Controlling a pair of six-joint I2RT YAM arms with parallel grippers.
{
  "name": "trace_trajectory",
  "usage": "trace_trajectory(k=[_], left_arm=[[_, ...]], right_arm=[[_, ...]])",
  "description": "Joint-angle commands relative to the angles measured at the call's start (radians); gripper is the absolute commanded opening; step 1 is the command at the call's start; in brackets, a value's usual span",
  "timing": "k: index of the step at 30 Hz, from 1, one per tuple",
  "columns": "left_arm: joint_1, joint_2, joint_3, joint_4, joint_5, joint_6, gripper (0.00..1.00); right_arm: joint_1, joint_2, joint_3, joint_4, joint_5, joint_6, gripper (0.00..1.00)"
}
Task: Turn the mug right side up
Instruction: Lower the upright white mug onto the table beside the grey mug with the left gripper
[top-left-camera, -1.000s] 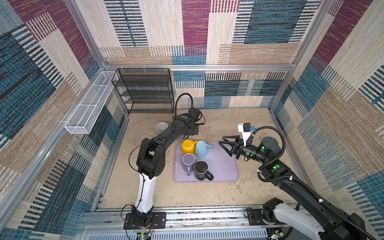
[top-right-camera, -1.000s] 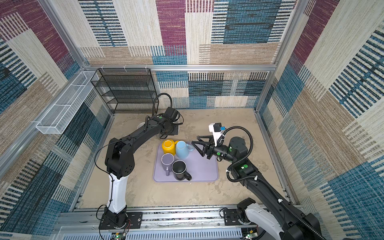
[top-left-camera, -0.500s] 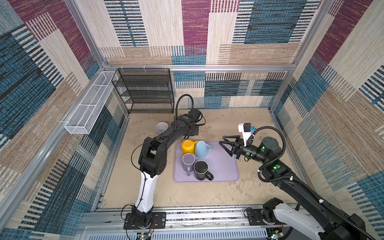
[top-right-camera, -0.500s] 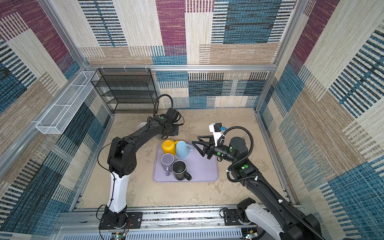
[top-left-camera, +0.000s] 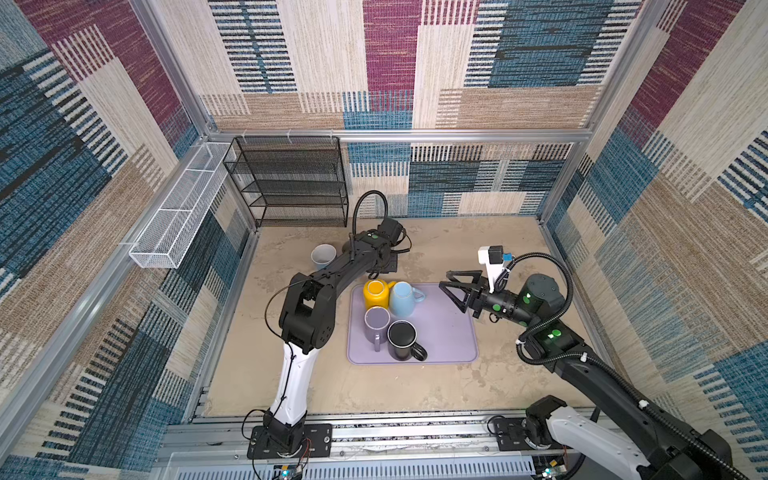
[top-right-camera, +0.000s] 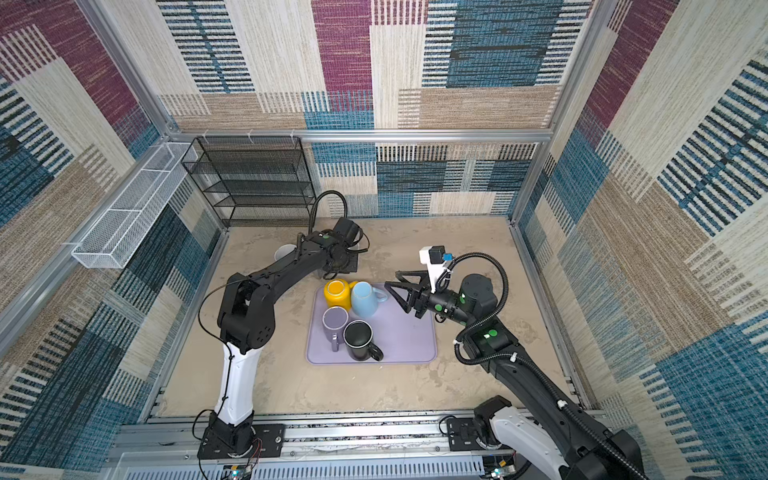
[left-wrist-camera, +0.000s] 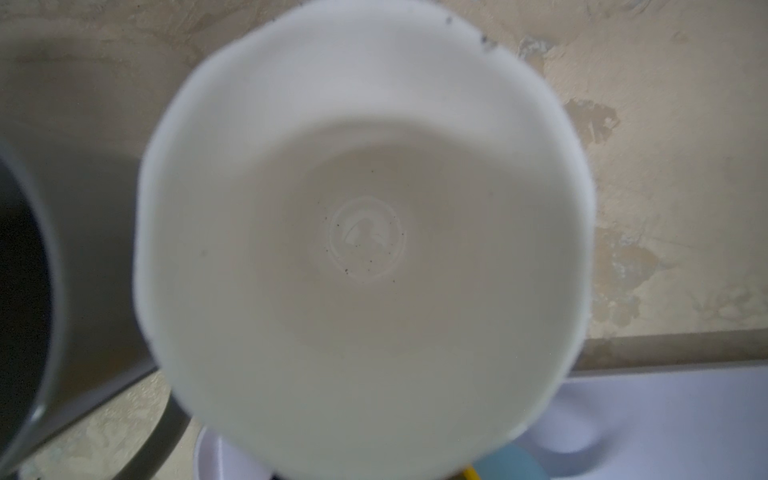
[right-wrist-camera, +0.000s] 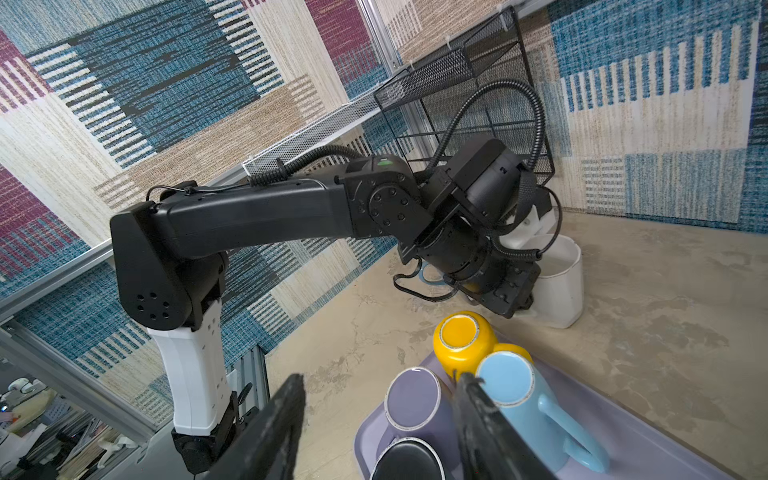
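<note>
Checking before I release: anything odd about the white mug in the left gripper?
Small dark specks lie on the white mug's inner bottom, and a dark nick or smudge marks its rim in the left wrist view. It is mouth up, off the tray; nothing spilled.

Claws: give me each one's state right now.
Left claw: closed on the white mug.
Right claw: open, holding nothing.
</note>
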Motion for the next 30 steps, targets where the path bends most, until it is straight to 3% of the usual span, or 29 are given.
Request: trace_trajectory(k=[1, 26, 30], left_arm=[[-0.001, 0.0, 0.009, 0.028, -0.02, -0.028, 0.0], [0.0, 0.006, 0.004, 0.028, -0.017, -0.04, 0.0], [-0.001, 0.006, 0.005, 0.027, -0.019, -0.039, 0.04]], right_arm=[[-0.001, -0.007, 0.0, 0.002, 0.008, -0.005, 0.6], [-0.003, -0.001, 0.017, -0.017, 0.004, -0.014, 0.61], [-0.003, 0.004, 0.02, -0.015, 0.0, -0.015, 0.61]])
